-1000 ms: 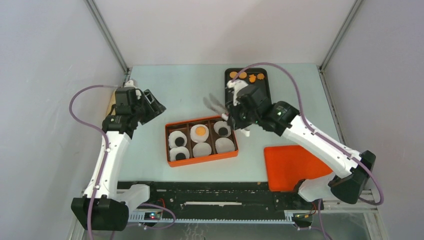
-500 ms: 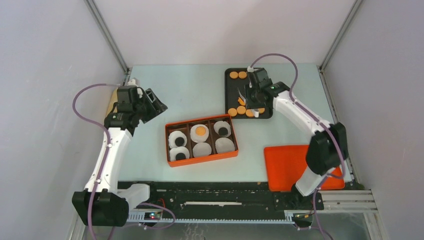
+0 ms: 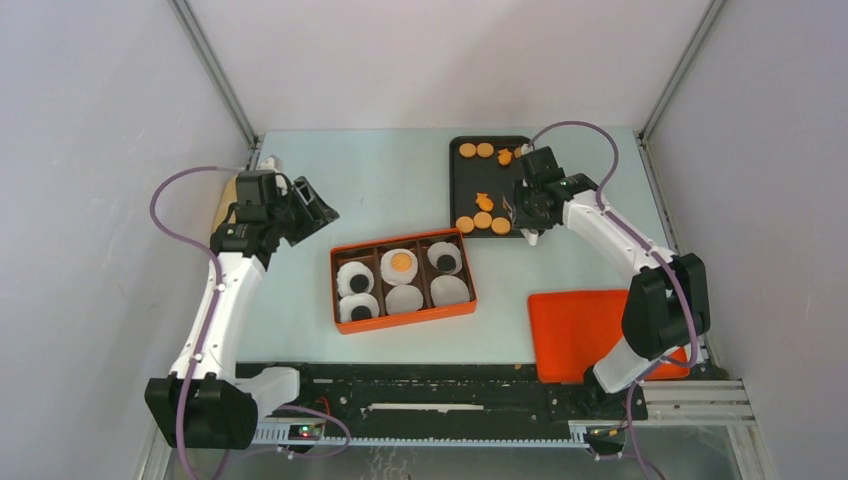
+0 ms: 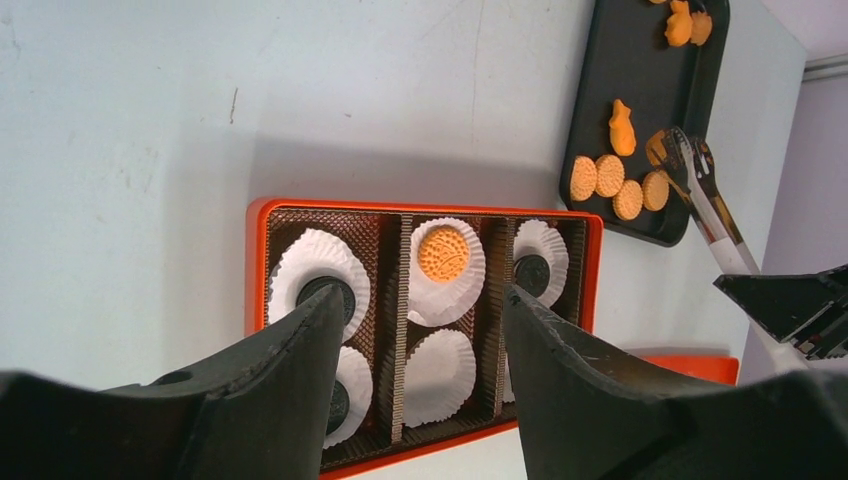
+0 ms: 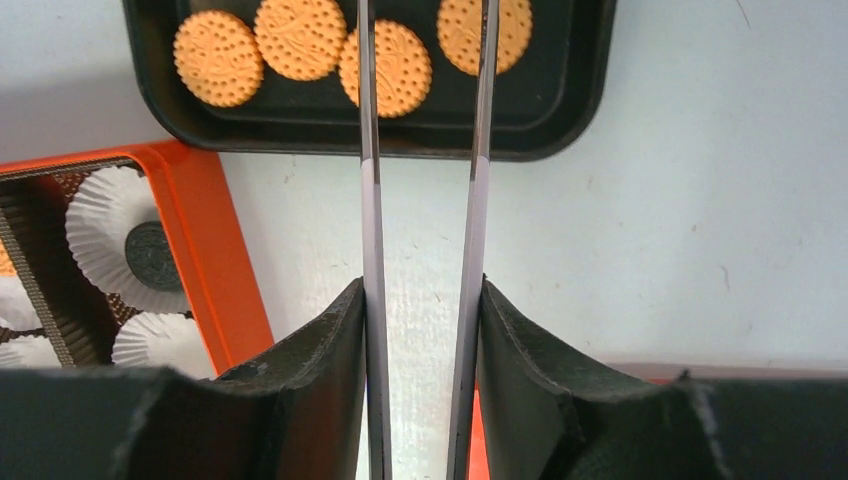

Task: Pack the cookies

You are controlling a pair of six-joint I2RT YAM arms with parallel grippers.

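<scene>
Six liner cups (image 3: 405, 299): three hold black cookies (image 3: 357, 284), one orange cookie (image 3: 400, 263). Left claw (image 4: 420, 300) spread; right claw (image 5: 420, 290) pinching tongs (image 5: 367, 180).

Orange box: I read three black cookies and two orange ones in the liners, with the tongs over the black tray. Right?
Not quite. The orange box holds only one orange cookie, in its far middle compartment; two empty liners sit beside it. The top external view shows it. The three black cookies and the tongs over the black tray are as you said.
</scene>
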